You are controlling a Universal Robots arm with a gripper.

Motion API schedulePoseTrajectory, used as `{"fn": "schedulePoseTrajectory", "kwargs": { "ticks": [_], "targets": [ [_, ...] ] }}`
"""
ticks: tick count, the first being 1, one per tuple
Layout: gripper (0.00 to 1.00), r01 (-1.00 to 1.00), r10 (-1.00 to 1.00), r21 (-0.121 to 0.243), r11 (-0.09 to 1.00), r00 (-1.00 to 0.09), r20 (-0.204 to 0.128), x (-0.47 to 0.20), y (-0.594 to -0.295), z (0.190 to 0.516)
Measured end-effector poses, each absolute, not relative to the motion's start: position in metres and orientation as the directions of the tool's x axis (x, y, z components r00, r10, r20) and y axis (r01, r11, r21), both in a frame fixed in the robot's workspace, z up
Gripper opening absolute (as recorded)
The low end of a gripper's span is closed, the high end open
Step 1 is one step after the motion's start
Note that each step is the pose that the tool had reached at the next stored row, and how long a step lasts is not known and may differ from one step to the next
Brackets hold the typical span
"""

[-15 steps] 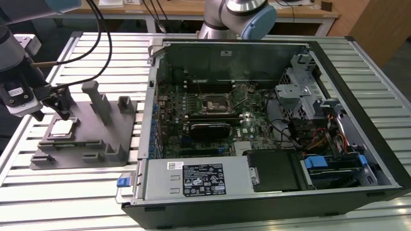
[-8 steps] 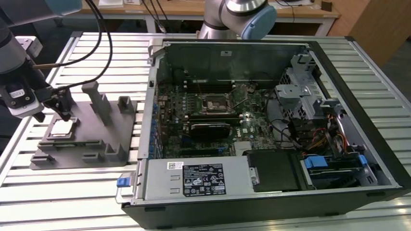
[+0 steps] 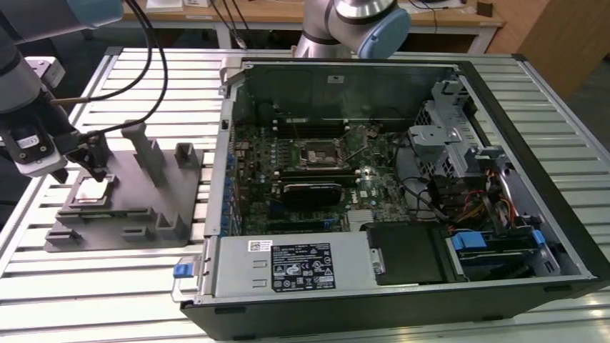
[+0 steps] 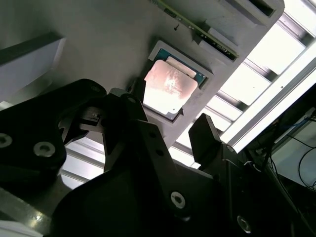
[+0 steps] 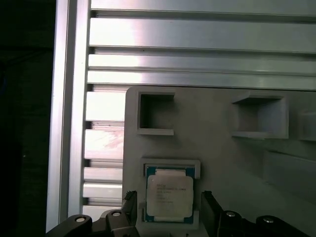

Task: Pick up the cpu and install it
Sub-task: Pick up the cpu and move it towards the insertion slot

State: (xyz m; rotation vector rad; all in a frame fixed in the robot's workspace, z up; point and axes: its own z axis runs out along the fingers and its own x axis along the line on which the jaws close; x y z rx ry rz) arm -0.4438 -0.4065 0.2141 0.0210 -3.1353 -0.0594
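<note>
Item: cpu (image 5: 169,194). A flat square chip, silvery top facing up, seated level in a square recess of the grey fixture (image 3: 143,223). The recess is at the fixture's end toward the exterior view's left.

Gripper (image 3: 93,170): poised directly above the cpu. Its jaws are released and hold nothing. In both wrist views the black fingers (image 5: 211,213) stand apart, one on each side of the chip, with a gap at both edges.

Fixture: also carries upright blocks (image 3: 145,145) and two empty square pockets (image 5: 156,113). It lies flat on the slatted aluminium table (image 3: 105,289).

Computer case (image 3: 381,311): open, just beside the fixture toward the exterior view's right. The motherboard (image 3: 381,187) is exposed, and its black socket frame (image 3: 319,151) is well apart from the chip.
</note>
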Motion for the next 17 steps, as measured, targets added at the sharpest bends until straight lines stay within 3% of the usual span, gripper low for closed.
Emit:
{"fn": "schedulePoseTrajectory", "kwargs": {
  "ticks": [17],
  "targets": [
    [0.63, -0.013, -0.013, 0.038, 0.999, -1.0, 0.005, -0.4438, -0.4065, 0.208]
  ]
}}
